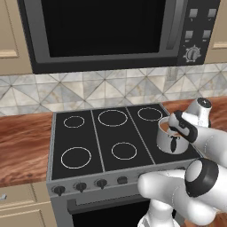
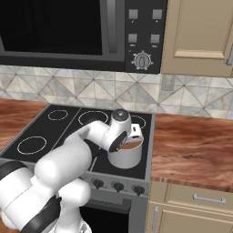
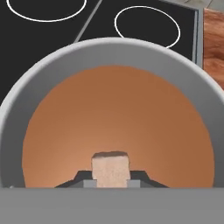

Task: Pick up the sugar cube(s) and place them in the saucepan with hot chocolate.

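The saucepan (image 1: 170,142) (image 2: 124,156), a small shiny steel pot, stands on the front right burner of the stove. In the hand view I look straight down into it: its grey rim (image 3: 109,43) rings the brown hot chocolate (image 3: 118,118). My gripper (image 3: 111,179) hangs just above the liquid, shut on a pale sugar cube (image 3: 111,166) that sits between the two dark fingertips. In the right base view the arm's wrist bends over the pot and hides the fingers.
The black cooktop (image 1: 102,137) has several ringed burners and a row of knobs (image 1: 80,186) along its front. Wooden counter (image 2: 195,145) runs on both sides. A microwave (image 1: 106,31) hangs above, with cabinets beside it.
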You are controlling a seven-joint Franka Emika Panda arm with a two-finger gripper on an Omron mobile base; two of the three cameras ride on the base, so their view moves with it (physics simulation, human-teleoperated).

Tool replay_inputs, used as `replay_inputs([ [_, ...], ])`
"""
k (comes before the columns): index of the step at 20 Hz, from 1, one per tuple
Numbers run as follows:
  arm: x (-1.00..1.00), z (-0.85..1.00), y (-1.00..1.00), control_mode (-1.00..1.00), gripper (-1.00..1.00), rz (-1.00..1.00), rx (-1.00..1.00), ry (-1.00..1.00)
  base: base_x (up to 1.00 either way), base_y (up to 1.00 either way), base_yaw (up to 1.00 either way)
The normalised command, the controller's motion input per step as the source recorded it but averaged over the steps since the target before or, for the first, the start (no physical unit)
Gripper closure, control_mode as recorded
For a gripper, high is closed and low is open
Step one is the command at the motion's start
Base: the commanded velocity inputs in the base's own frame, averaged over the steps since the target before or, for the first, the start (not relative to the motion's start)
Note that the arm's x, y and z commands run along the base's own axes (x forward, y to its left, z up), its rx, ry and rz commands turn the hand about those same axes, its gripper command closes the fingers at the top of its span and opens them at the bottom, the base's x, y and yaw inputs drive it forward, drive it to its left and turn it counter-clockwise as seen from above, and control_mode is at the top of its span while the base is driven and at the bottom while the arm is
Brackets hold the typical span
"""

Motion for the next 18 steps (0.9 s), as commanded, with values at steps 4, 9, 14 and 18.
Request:
replay_inputs([
  [4,0.0,0.0,0.0,-1.0,-1.0,0.0,0.0,0.0,0.0,0.0,0.0],
  [9,0.0,0.0,0.0,-1.0,-1.0,0.0,0.0,0.0,0.0,0.0,0.0],
  [14,0.13,0.01,-0.05,-1.0,-1.0,0.0,0.0,0.03,0.0,0.0,0.0],
  [18,0.1,0.15,-0.15,-1.0,-1.0,0.0,0.0,0.0,0.0,0.0,0.0],
])
